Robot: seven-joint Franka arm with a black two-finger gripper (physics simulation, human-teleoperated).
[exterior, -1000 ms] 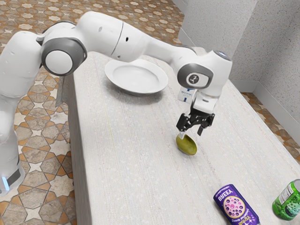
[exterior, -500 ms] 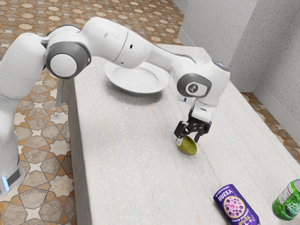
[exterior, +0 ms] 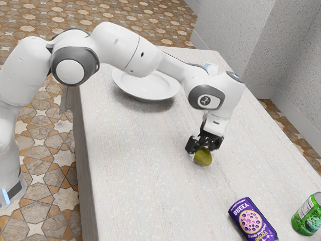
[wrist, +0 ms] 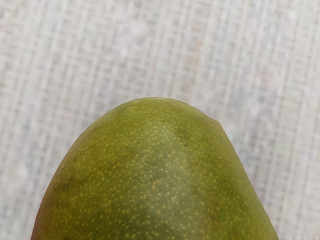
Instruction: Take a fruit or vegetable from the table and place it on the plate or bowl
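Observation:
A green, speckled mango-like fruit (exterior: 204,159) lies on the pale table (exterior: 130,165), right of its middle in the exterior view. My gripper (exterior: 203,148) is down over it, open, with one black finger on each side of the fruit's upper part. In the wrist view the fruit (wrist: 155,180) looms large just under my hand, with the table's surface beyond it. A white plate (exterior: 145,83) with nothing on it sits at the far end of the table, partly behind my arm.
A purple can (exterior: 252,222) lies on its side near the table's front right. A green can (exterior: 307,216) stands at the exterior view's right edge. Bare tabletop stretches between the fruit and the plate.
My hand has come down from just above the fruit until the fingers straddle it. The fruit has stayed where it was.

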